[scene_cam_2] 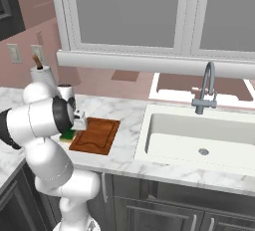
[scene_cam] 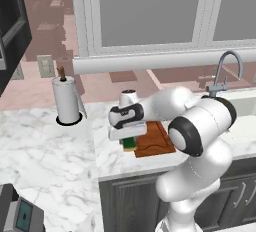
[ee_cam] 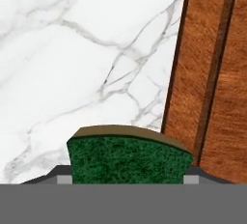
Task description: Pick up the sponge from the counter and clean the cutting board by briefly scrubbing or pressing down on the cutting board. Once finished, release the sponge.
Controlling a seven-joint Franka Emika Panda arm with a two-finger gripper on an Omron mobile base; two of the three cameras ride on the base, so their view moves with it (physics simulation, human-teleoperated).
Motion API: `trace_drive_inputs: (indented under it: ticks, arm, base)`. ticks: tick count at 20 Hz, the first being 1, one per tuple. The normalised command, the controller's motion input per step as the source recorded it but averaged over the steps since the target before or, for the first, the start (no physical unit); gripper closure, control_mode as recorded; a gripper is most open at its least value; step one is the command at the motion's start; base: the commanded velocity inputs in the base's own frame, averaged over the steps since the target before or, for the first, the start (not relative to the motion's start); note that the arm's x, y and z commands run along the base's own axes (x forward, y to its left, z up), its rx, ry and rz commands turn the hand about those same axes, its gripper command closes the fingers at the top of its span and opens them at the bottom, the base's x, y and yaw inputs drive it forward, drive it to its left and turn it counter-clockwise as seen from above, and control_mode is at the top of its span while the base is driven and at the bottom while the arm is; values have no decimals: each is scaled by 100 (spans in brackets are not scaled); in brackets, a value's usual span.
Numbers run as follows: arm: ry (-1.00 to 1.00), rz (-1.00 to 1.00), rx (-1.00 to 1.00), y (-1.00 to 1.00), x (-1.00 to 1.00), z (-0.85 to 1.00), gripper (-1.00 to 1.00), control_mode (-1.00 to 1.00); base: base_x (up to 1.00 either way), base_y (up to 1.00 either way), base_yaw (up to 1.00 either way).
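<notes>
Fingers [ee_cam: 126,180] closed on the sponge [ee_cam: 128,158], green face up, which sits between the two tips. Beyond the tips lies bare marble worktop [ee_cam: 82,59]. The cutting board [ee_cam: 212,73] lies just beside the sponge, its grooved edge nearest.

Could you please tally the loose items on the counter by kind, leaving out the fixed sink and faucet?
Sponge: 1
Cutting board: 1
Paper towel roll on its holder: 1
Grey appliance with a screen: 1
Total: 4 on the counter
</notes>
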Motion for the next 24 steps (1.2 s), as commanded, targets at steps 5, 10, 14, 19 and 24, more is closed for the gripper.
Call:
trace_drive_inputs:
  ticks: [5,10,14,19,24]
  arm:
    - [0,1,0,-31,-28,10,100,-100]
    - [2,0,0,-38,-13,1,100,-100]
    - [0,0,0,-39,0,-4,100,-100]
    - [0,0,0,-30,6,-29,100,-100]
    - [0,0,0,-5,8,-56,100,-100]
  base:
    - [0,0,0]
    - [0,0,0]
    - [0,0,0]
    - [0,0,0]
    - [0,0,0]
